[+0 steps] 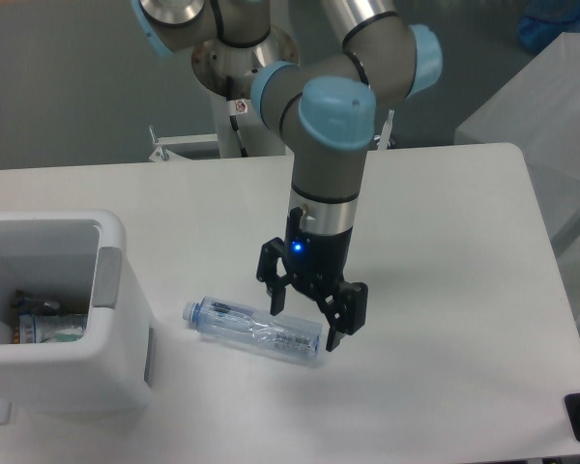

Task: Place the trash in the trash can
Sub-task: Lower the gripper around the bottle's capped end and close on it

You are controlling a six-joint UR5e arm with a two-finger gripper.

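Clear plastic drink bottle w/ pale blue cap (253, 330) lies on white table (445, 290), cap end toward 9 o'clock. White boxy plastic bin (63, 309) sits at bottle's 9 o'clock, near, w/ scraps inside. Black two-finger gripper (304, 323) is over bottle's 3 o'clock end.

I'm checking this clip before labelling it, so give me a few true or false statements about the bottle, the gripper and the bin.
1. The bottle lies on its side on the table. True.
2. The gripper is shut on the bottle. False: its fingers are spread open around the bottle's end farthest from the cap.
3. The bottle's cap points toward the trash can. True.
4. The trash can is empty. False: some items already lie inside it.
5. The bottle stands inside the trash can. False: it lies on the table beside it.
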